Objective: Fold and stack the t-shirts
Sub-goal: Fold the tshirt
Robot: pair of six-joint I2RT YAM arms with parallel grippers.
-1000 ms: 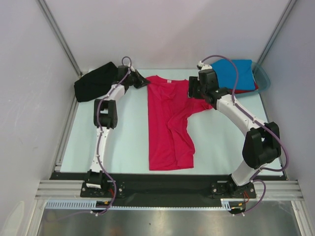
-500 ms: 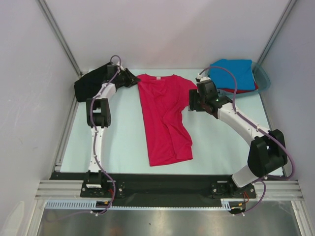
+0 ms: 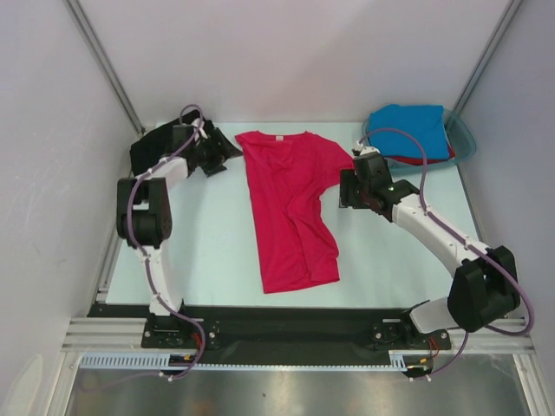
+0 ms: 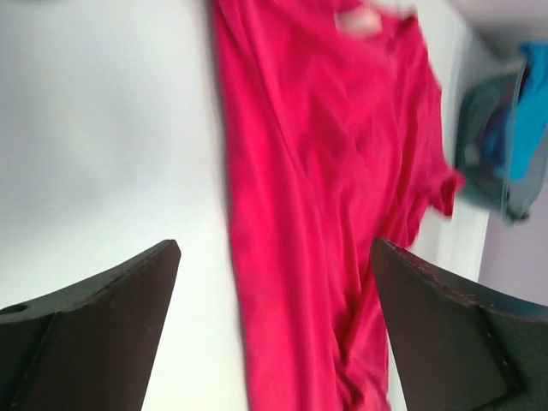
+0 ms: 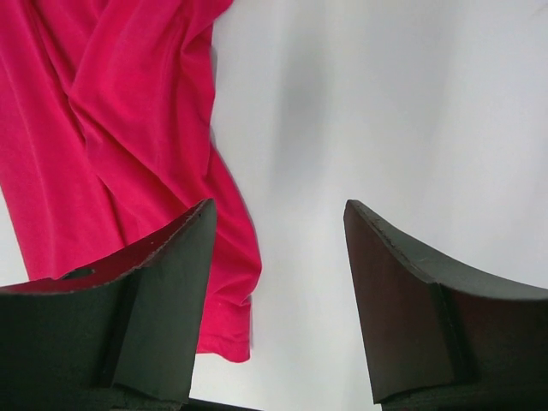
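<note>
Now that L gripper (image 3: 227, 152) has let go and stands wide, I log: crimson-pink t-shirt (image 3: 290, 208) lies spread at bench (image 3: 208, 251) centre, shifted left. R gripper (image 3: 344, 191) jaws apart, empty, by sleeve. Ready for folding, I judge.

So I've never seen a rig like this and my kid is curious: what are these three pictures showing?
These are two robot arms bolted at the near edge of a table. The wide picture looks down from above and behind, with the left arm on the left and the right arm on the right. The other two pictures come from a camera on each wrist. The dark wedges at the bottom are that arm's own jaws. A crimson-pink t-shirt lies rumpled in the middle. A black t-shirt sits far left. A blue t-shirt rests on a red t-shirt in a teal tub. Both pairs of jaws stand open and hold nothing.
</note>
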